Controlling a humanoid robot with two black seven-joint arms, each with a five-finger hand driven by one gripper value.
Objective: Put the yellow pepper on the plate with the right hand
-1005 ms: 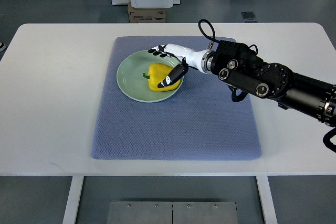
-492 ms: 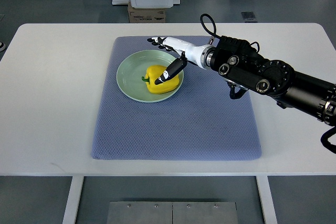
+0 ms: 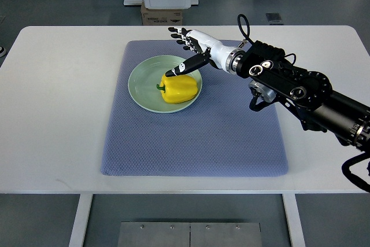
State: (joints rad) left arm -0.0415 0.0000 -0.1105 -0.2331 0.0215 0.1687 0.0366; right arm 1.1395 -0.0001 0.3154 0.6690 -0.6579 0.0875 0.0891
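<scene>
On the plate (image 3: 139, 85), yellow pepper (image 3: 180, 88)

We see the right hand (image 3: 189, 47) lifted off the yellow pepper (image 3: 180, 88) it was open over a second ago; its fingers (image 3: 178, 34) are still spread and hold nothing, and the hand sits farther back, over the far rim of the green plate (image 3: 140, 82). The thumb, which lay across the pepper, now points out just above its far edge. The pepper lies below and in front of the hand, slightly turned, its green stem (image 3: 160, 87) pointing away from the arm.
</scene>
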